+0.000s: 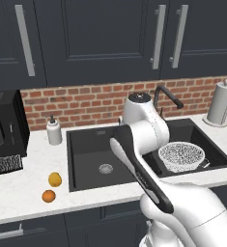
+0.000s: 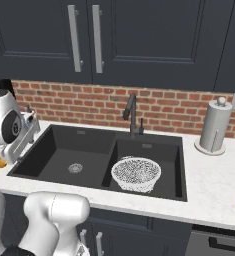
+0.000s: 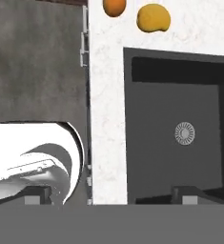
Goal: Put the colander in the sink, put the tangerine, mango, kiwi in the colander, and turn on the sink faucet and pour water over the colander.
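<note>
- Tangerine (image 1: 49, 196) and mango (image 1: 55, 179) lie on the table (image 1: 18, 188), well clear of the fingers.
- Fingers are open.
- Colander (image 1: 181, 155) sits in the sink (image 1: 86, 144)'s right basin; fruit-fetching comes next.

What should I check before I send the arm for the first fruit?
1. Colander seated in the sink, right basin: ok.
2. Colander free of fruit so far: ok, nothing shows inside it.
3. Tangerine and mango on the counter left of the sink, apart from each other: ok.
4. Kiwi located: ok, partly in view on the counter right of the sink.
5. Jaws ready to grasp: ok; the fingertips show far apart in the hand view.
6. Sink faucet off, no water stream running: ok.
</note>
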### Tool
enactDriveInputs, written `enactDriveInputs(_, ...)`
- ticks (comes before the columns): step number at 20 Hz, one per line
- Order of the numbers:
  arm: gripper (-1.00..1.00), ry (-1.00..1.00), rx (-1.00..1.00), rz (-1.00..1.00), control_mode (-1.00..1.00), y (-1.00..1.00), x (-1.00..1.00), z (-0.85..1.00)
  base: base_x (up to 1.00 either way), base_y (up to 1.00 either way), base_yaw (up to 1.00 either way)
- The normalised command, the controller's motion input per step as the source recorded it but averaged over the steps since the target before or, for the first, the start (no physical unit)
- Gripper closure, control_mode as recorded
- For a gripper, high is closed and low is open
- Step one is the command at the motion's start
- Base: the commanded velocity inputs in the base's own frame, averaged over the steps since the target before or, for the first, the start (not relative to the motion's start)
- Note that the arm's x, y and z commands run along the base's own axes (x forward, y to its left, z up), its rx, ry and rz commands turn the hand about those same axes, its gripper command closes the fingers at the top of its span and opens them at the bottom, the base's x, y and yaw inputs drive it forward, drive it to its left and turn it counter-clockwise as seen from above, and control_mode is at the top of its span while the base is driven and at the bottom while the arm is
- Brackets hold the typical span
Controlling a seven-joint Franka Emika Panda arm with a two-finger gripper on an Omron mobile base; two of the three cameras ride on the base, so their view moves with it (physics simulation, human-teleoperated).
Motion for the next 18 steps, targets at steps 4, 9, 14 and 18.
enactDriveInputs(4,-1.00,0.09,0.08,-0.36,-1.00,0.99,0.28,-0.06,0.00,0.00,0.00)
enactDriveInputs(9,-1.00,0.08,0.13,-0.43,-1.00,0.80,0.17,-0.20,0.00,0.00,0.00)
enactDriveInputs(14,-1.00,0.07,0.17,-0.45,-1.00,0.64,0.07,-0.34,0.00,0.00,0.00)
enactDriveInputs(18,-1.00,0.04,0.16,-0.46,-1.00,0.60,0.00,-0.39,0.00,0.00,0.00)
